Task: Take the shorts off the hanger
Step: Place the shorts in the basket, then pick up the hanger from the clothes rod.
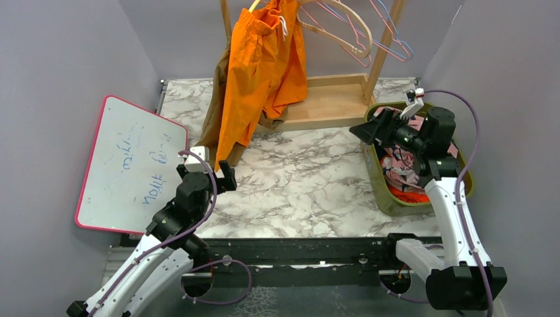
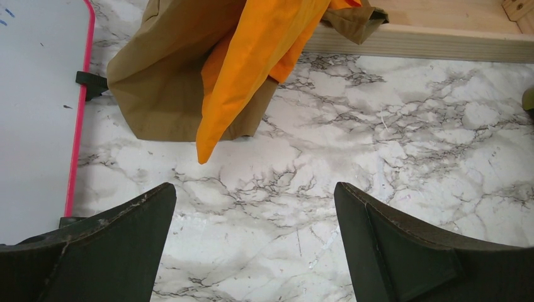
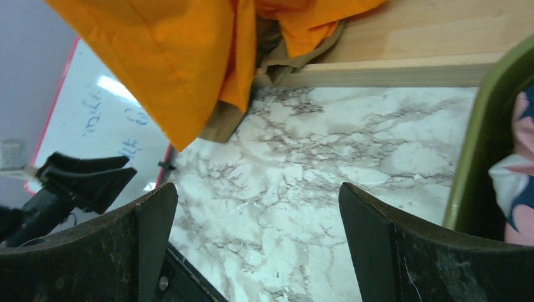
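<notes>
**Shorts on the rack, both tools spread**

Whiteboard point(image 1: 129, 165) leans at the far left. My left tool point(image 1: 223, 177) is just right of it, fingers spread and holding nothing, well above the marble surface point(image 1: 297, 178). The orange shorts point(image 1: 261, 72) hang on the wooden rack point(image 1: 330, 99), with tan shorts point(image 1: 214, 115) behind them, hem at the surface. Bare hangers point(image 1: 356, 30) hang further right. My right tool point(image 1: 368, 129) is spread too, at the left rim of the green bin point(image 1: 389, 206), which holds pink shorts point(image 1: 399, 165).

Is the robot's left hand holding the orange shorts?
No, the left gripper is open above the marble table, and the orange shorts hang ahead of it, untouched.
</notes>
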Motion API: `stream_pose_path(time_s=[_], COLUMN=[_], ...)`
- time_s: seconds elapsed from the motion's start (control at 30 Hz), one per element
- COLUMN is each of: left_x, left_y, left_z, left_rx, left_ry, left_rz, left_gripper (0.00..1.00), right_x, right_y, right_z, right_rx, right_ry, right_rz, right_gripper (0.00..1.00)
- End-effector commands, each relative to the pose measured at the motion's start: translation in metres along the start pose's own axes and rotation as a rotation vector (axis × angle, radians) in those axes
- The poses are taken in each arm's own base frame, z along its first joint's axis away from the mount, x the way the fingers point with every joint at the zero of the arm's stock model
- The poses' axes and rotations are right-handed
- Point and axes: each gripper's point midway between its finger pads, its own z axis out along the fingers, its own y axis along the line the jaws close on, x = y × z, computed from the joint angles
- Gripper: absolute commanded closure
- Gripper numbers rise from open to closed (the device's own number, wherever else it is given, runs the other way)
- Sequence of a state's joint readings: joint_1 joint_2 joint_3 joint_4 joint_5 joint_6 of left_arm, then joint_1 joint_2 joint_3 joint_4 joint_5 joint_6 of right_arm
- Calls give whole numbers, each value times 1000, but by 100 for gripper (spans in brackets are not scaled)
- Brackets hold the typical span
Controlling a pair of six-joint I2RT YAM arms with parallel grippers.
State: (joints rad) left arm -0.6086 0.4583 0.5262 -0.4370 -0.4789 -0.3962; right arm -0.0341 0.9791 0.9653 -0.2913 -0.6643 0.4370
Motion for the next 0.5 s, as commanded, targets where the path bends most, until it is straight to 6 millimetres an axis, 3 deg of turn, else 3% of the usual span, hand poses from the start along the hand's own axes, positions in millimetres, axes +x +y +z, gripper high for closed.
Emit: stream_pose_path(time_s=[0.0,0.23,0.47], left_x=[-8,-6,-4], left_y=[-4,-4,-5], left_z=[-2,1,4], left_rx=[17,11,15], left_ry=[-15,-2,13], left_rz=[-15,-9,-1], left_gripper=[1,1,1], right_x=[1,23,59], right_y=[36,59,102], right_z=[-4,-3,26], right_rx=[-221,-330,-296], right_ry=[34,105,166], right_rz=[-54,-102,-240], right_gripper=[0,0,2])
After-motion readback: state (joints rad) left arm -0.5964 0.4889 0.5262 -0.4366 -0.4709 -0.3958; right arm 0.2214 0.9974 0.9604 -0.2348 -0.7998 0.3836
